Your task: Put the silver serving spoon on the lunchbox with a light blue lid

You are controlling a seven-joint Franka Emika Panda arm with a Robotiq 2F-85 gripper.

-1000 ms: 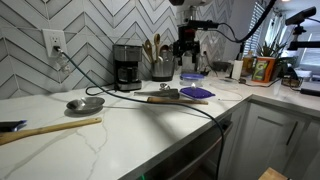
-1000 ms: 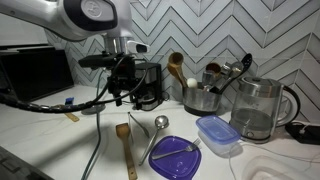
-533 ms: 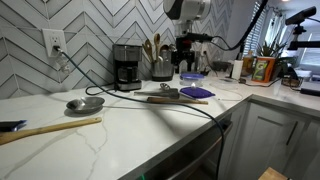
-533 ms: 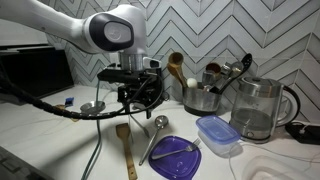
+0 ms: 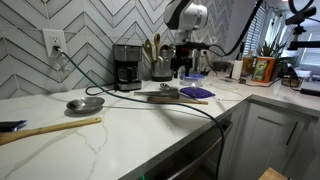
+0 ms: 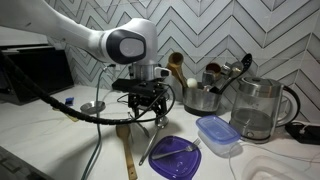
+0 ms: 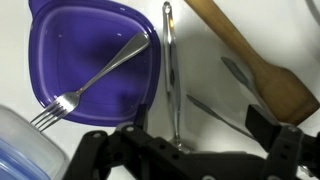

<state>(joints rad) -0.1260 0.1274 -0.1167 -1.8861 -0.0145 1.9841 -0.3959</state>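
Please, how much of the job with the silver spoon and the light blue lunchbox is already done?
Done: nothing yet. The silver serving spoon lies beside the purple plate, and the lunchbox lid carries nothing. In hand: the open gripper hangs over the spoon, not gripping it. Left: grasp the spoon, lift it, lay it on the lid.

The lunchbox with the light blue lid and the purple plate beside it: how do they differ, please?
The lunchbox is pale blue and stands taller; the purple plate is dark and flat. The plate carries a fork; the lunchbox lid is bare. Both are rounded squares on the white counter.
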